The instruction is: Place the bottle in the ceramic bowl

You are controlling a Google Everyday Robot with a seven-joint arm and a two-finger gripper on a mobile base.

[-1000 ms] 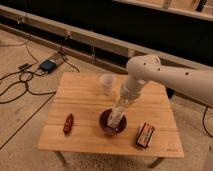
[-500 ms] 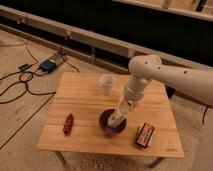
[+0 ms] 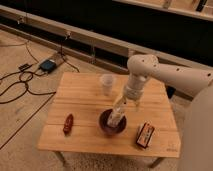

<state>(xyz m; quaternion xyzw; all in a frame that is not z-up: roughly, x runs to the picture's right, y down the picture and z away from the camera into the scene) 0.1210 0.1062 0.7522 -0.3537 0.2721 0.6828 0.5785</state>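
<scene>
The purple ceramic bowl (image 3: 106,129) sits on the wooden table (image 3: 85,97), front of centre. The whitish bottle (image 3: 116,116) stands tilted inside the bowl, its neck leaning up and to the right. My gripper (image 3: 121,103) is right above the bowl at the bottle's upper end, hanging from the white arm (image 3: 165,72) that comes in from the right. The contact between the gripper and the bottle is hidden.
A clear plastic cup (image 3: 106,83) stands behind the bowl. A flat red-and-white box (image 3: 145,135) lies to the bowl's right, and a small reddish-brown item (image 3: 68,123) lies at the front left. Cables and a blue device (image 3: 48,65) are on the floor to the left.
The arm and gripper have shifted slightly to the right over the bowl. The bottle stays in the bowl.
</scene>
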